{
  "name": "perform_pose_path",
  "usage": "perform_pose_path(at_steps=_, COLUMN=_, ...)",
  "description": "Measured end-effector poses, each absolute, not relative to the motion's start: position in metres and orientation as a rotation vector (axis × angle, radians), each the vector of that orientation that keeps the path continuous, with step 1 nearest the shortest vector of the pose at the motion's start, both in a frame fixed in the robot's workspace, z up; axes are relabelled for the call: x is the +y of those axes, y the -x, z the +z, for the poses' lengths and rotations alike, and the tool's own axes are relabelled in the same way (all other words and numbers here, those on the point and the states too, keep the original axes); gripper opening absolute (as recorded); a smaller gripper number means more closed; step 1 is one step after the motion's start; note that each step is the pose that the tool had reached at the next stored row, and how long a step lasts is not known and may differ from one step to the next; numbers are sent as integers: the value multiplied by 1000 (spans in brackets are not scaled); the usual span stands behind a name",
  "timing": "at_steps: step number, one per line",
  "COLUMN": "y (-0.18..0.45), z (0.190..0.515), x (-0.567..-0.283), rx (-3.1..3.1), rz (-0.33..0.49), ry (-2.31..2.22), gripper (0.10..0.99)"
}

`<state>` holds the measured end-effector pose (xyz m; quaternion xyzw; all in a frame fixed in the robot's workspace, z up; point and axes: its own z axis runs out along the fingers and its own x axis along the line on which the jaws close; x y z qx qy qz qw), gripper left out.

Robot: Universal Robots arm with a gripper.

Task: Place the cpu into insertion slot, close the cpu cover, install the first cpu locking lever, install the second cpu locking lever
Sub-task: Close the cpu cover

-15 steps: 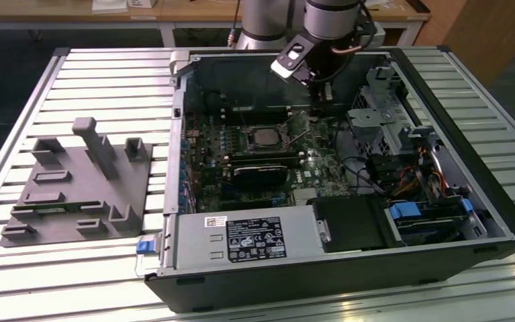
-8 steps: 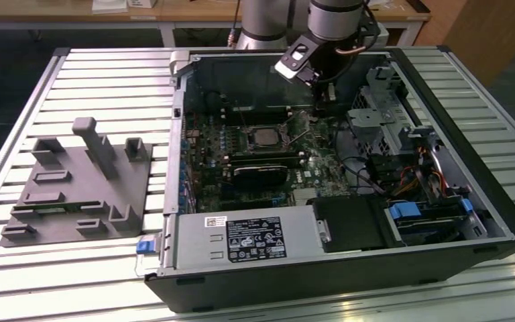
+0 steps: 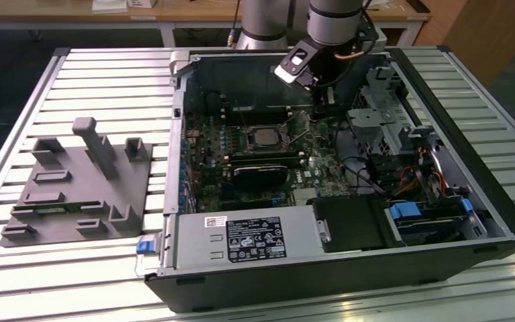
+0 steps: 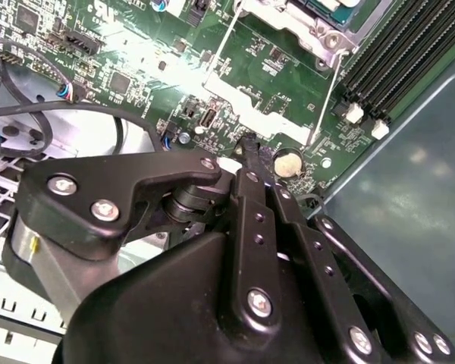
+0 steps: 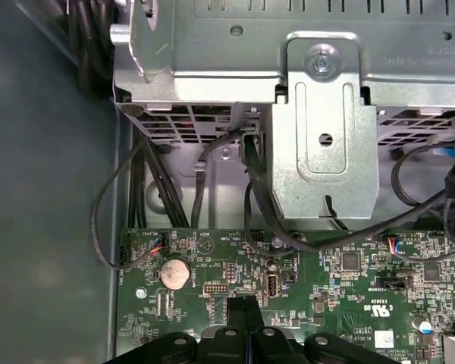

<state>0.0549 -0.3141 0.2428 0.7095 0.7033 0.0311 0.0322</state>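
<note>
One gripper (image 5: 246,305) hangs inside the open computer case (image 3: 347,275) on a slatted table (image 3: 105,80).

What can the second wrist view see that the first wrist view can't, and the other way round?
Second wrist view: a corner of the insertion slot, its thin wire levers and long black memory slots. First wrist view: a silvery metal bracket and looping black cables. Both: the green board, the round coin battery and the hand, tips shut.
</note>
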Motion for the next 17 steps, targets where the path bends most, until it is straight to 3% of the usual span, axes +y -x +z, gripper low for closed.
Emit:
perform_pose_path(at_steps=6, y=-55, z=242, x=-314, rx=2169, rz=88, ry=-2188, gripper=106)
perform_pose_path(at_steps=14, y=-56, z=241, x=-314, rx=2225, rz=-51, ry=-2243, gripper=106)
perform_pose_path(at_steps=17, y=-56, z=241, x=-314, rx=2228, rz=-61, ry=-2247, gripper=106)
